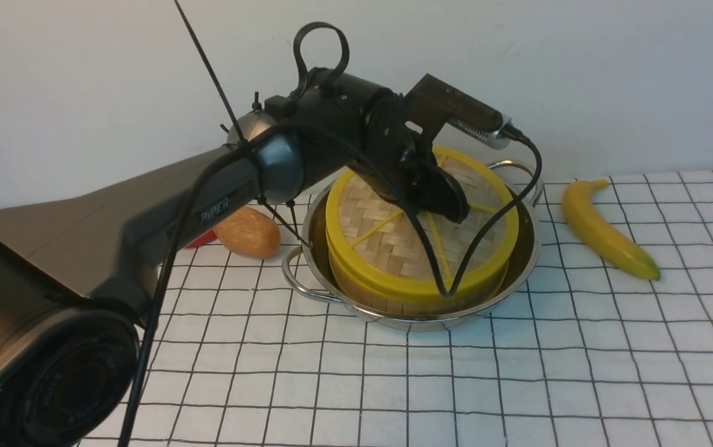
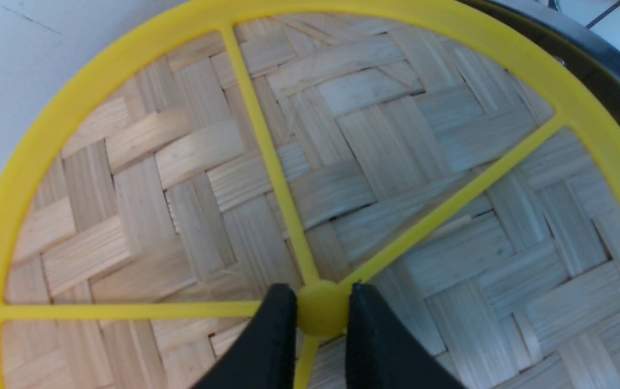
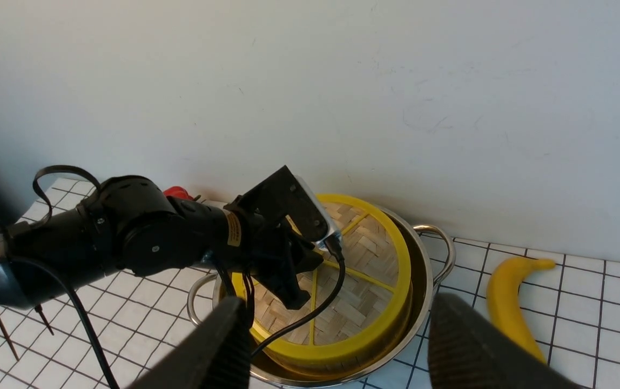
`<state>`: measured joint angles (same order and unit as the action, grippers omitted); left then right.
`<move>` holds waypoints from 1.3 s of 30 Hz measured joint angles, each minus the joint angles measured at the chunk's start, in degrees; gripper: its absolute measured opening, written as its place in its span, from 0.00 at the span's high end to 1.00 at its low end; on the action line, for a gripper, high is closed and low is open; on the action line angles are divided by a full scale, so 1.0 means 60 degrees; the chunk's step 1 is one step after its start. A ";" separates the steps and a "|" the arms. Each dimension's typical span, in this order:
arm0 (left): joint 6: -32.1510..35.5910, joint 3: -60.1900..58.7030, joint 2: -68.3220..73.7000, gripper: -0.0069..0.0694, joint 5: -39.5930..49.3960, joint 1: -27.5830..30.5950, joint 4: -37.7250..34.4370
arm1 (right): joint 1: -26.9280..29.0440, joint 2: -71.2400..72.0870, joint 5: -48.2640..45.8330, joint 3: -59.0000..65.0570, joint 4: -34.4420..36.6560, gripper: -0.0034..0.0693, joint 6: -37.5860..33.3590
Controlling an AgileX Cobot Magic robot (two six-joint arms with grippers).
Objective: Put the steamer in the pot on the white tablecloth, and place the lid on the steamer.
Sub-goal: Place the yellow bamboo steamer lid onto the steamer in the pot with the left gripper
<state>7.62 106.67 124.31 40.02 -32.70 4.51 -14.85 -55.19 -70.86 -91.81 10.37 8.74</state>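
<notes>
Left claw (image 2: 321, 293) pinching lid (image 2: 396, 162) hub; arm stretched forward over pot (image 1: 521, 267).

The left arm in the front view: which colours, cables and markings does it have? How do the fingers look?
The left arm is glossy black and dark grey, with rounded joints and white PIPER lettering. Black cables run along it, held by black zip ties. A dark bracket carries a silver wrist camera. The left fingers and right fingers are matte black and taper.

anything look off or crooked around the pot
Nothing stands out: the lid looks squarely seated on the steamer inside the pot, and nothing is spilled. The left tool grips the lid's centre hub.
</notes>
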 joint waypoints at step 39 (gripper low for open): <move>-0.0640 0.0069 0.0133 0.74 0.0112 -0.0017 0.0531 | 0.0000 0.0000 0.0000 0.0000 0.0000 0.35 -0.0009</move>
<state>3.78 107.08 125.11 40.69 -32.80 7.69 -14.85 -55.19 -70.86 -91.81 10.37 8.68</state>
